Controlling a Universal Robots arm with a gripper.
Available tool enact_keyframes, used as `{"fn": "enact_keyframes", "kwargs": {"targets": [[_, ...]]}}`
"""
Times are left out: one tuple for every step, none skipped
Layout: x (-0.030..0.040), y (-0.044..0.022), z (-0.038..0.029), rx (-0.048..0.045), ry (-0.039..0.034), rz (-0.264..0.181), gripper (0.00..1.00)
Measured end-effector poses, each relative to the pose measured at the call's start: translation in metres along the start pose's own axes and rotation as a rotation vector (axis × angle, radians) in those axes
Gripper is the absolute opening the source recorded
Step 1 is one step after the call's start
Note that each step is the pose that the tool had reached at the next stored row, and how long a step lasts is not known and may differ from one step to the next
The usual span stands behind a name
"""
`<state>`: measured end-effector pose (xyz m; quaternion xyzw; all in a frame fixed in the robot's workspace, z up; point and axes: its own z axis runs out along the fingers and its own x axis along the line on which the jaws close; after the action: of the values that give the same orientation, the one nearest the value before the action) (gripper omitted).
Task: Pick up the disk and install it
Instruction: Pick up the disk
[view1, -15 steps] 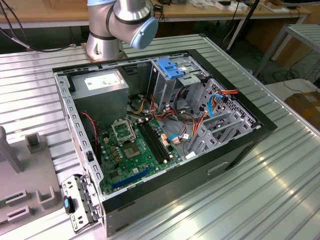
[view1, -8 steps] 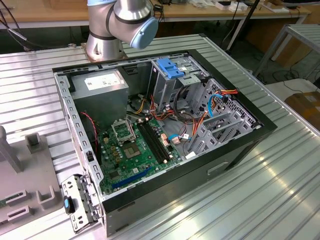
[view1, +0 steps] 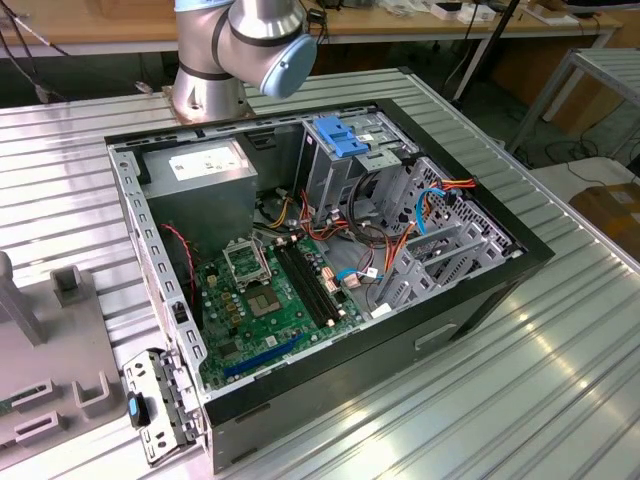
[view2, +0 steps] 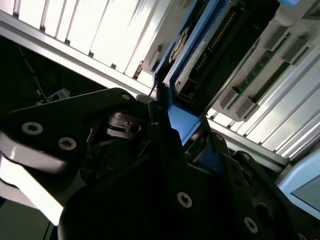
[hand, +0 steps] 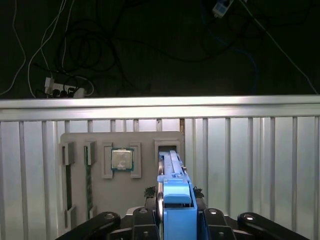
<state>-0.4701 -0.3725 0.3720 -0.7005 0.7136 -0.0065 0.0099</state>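
Clamping the disk (hand: 177, 202) between both fingers (hand: 144, 220), the gripper (hand: 177, 217) holds it on edge above a grey tray (hand: 100, 200); the arm (view1: 240, 50) stands behind an open computer case (view1: 330, 260). Under the gripper lies a ribbed metal table (hand: 250, 165), and past its rim a dark floor strewn with cables (hand: 75, 55). The disk's long axis runs straight ahead from the gripper, its far end by a tray slot (hand: 169, 148), beside a chip (hand: 121, 160).

The black hand (view2: 181, 137) is clamped on the blue-railed disk (view2: 200, 55), its jaws pressed against both sides. The disk is held on edge above the ribbed tabletop, near its edge, just beside a grey fixture (view2: 280, 55).
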Motion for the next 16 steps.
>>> {"fn": "enact_keyframes", "kwargs": {"targets": [[0.0,-0.0001,-0.005,0.0001,0.0001,0.0,0.37],[-0.0001,-0.0003,-0.0154,0.0009,0.0,0.0,0.37],[-0.0001,-0.0005,-0.0239,0.0012,0.0,0.0,0.37],[-0.0002,-0.0008,-0.0334,0.0016,0.0,0.0,0.37],[-0.0002,-0.0009,-0.0426,0.0018,0.0,0.0,0.37],[-0.0003,-0.0012,-0.0524,0.002,0.0,0.0,0.37],[-0.0003,-0.0013,-0.0579,0.0023,0.0,0.0,0.37],[-0.0003,-0.0014,-0.0642,0.0023,0.0,0.0,0.37],[-0.0004,-0.0017,-0.073,0.0028,0.0,0.0,0.37],[-0.0004,-0.0019,-0.0822,0.0028,0.0,0.0,0.37],[-0.0004,-0.002,-0.0912,0.0032,-0.0001,0.0,0.37],[-0.0005,-0.0024,-0.1048,0.0033,0.0,0.0,0.37],[-0.0006,-0.0027,-0.1143,0.0033,0.0001,0.0,0.37],[-0.0006,-0.0028,-0.1234,0.0038,-0.0001,0.0,0.37],[-0.0007,-0.0031,-0.1331,0.004,0.0,0.0,0.37],[-0.0007,-0.0032,-0.1406,0.004,0.0,0.0,0.37]]}}
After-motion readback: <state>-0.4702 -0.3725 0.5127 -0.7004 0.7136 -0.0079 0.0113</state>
